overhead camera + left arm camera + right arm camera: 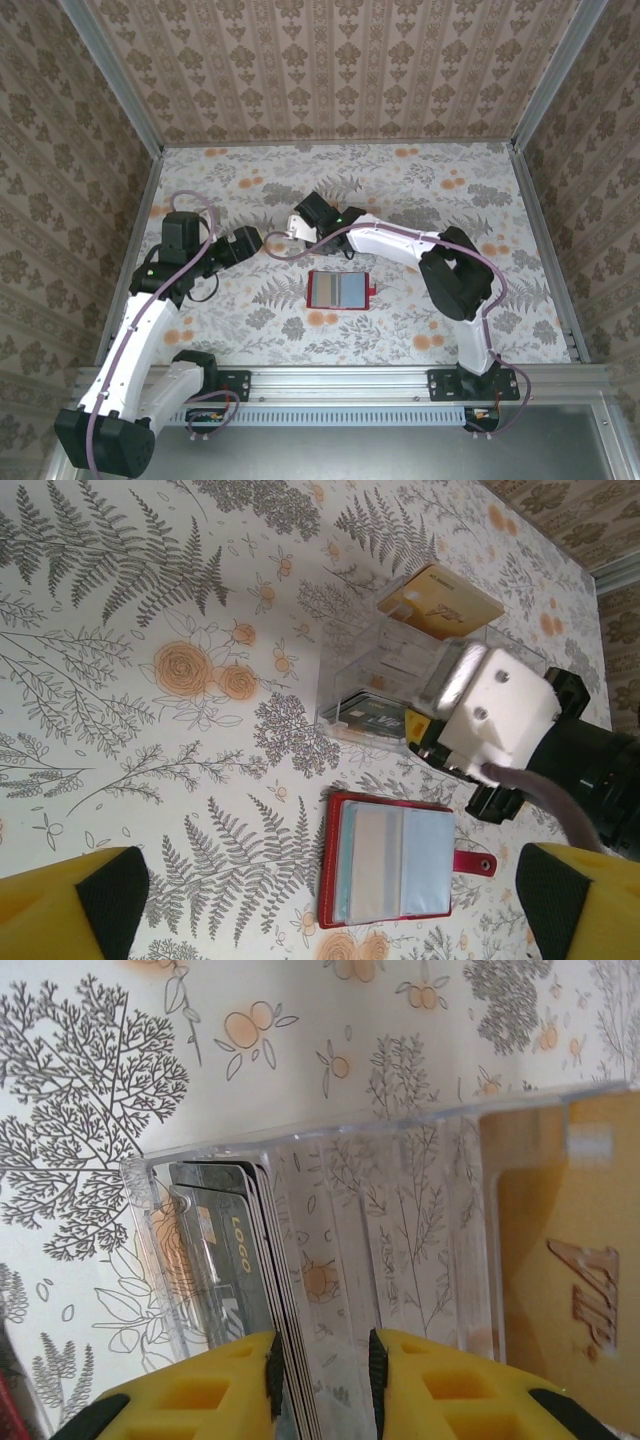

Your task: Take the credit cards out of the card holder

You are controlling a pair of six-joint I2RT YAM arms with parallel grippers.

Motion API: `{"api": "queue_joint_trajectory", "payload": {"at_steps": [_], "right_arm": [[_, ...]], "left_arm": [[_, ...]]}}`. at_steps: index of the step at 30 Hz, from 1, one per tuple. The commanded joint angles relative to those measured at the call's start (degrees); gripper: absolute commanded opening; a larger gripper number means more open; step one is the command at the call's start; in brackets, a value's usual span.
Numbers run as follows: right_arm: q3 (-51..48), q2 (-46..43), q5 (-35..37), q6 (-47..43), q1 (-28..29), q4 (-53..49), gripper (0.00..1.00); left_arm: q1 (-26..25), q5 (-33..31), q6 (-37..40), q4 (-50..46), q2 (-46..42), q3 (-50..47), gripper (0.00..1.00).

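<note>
Card holder (340,290) lies open and flat at the centre of the table (450,180), tab pointing to 3 o'clock. Left gripper (325,915) hovers at its 10 o'clock, jaws wide apart. At 11 o'clock, right gripper (322,1380) stands over the clear tray (345,670), jaws narrowly apart astride the dark credit cards (235,1250). The tan card (440,602) sits at the tray's far end.

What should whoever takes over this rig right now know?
Left hand: wide open, empty, beside the clear tray.
Right hand: jaws narrowly apart, straddling dark cards standing in the tray, not clamping them.
Card holder: lying open on the table, nearer the arms than the tray.
Done: tan card and dark cards stand in the tray.
To do: pale panel in the holder may be another card; check, pull it.
</note>
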Motion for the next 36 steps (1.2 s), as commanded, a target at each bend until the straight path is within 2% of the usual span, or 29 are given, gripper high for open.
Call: {"api": "queue_joint_trajectory", "payload": {"at_steps": [1, 7, 11, 17, 20, 24, 29, 36], "right_arm": [[-1.2, -6.7, -2.3, 8.2, -0.3, -0.8, 0.31], [-9.3, -16.8, -7.2, 23.6, -0.5, 0.5, 0.26], [-14.9, -21.8, -8.9, 37.3, -0.5, -0.1, 0.17], [-22.0, -24.9, -11.0, 56.5, -0.5, -2.2, 0.11], [-27.2, -26.6, -12.3, 63.0, -0.4, -0.1, 0.12], [-33.5, -28.1, -13.1, 70.5, -1.1, 3.5, 0.05], [-38.6, -27.2, -15.7, 76.2, -1.7, 8.0, 0.01], [-40.1, -24.4, -15.9, 78.4, -1.8, 9.5, 0.00]], "left_arm": [[0.3, 1.9, 0.0, -0.4, 0.2, -0.8, 0.93], [-1.1, 4.4, -3.4, 4.4, 3.5, -3.4, 0.76], [-5.5, 3.8, -4.1, 7.1, 8.0, -3.4, 0.66], [-12.7, 3.6, -4.4, 10.4, 17.2, -1.8, 0.48], [-16.2, 3.9, -4.5, 11.9, 21.5, -0.8, 0.35], [-18.7, 5.7, -4.3, 14.0, 26.5, -0.2, 0.24], [-20.9, 7.3, -4.1, 15.5, 31.3, 0.1, 0.23], [-23.6, 8.3, -3.7, 17.1, 36.8, 1.4, 0.23]]}}
